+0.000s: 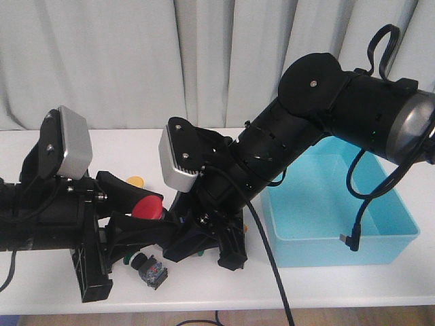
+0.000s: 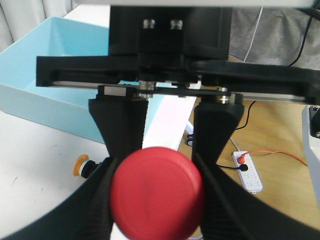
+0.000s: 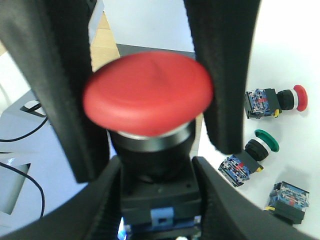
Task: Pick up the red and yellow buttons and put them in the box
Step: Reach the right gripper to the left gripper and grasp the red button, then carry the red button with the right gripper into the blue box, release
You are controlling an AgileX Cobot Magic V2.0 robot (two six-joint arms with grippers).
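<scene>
The left gripper [image 1: 139,210] is clenching a big red button [image 2: 157,192] by its cap, one finger [image 2: 119,131] pressing on each side; the right gripper [image 3: 156,165] is gripping the same button's black body, just beneath the cap; so the button is sitting between both sets of jaws, above the table [image 1: 326,285]; the blue box [image 1: 380,227] is lying well apart from them; a small red button [image 3: 272,101] and a green one [image 3: 250,157] are lying beyond the right jaws.
</scene>
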